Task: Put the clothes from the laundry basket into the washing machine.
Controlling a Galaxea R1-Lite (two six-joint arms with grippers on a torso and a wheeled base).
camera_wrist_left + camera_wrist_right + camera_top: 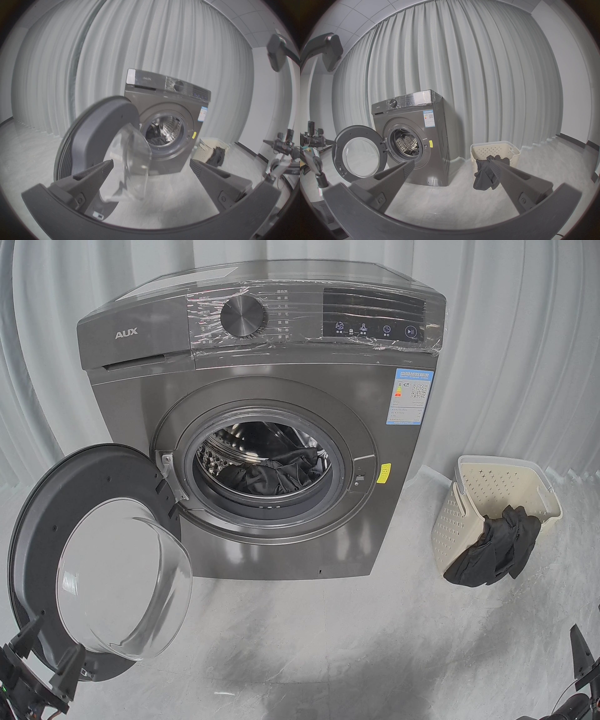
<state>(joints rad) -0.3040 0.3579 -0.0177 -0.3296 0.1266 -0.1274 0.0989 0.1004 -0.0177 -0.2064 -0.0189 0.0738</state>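
To be handled: a dark garment (494,549), draped over the front rim of the laundry basket (447,521) and hanging down the outer wall to about floor level. Looks soft, limp and light, so likely to bunch, stretch and trail rather than lift as one piece. Nothing fragile here. Some risk, though, of snagging on the rim or dragging the light-looking basket along. Best taken at the thick fold piled on the rim, not at the thin hanging end.

Basket on the floor just beside the washing machine (262,352), on the robot's right. More dark clothes (275,474) already heaped inside the drum, with the door (94,552) swung wide to the left.

Left gripper (151,161): fingers spread wide, holding nothing, low and close in front of the open door, pointed toward the machine's front. No part to play in the pick as placed.

Right gripper (451,162): likewise parted and empty, low on the right, well apart from the basket, with the garment in line just beyond one finger. Probably calls for a forward reach and a drop onto the rim fold — then a high lift to clear the trailing cloth before crossing to the drum mouth.
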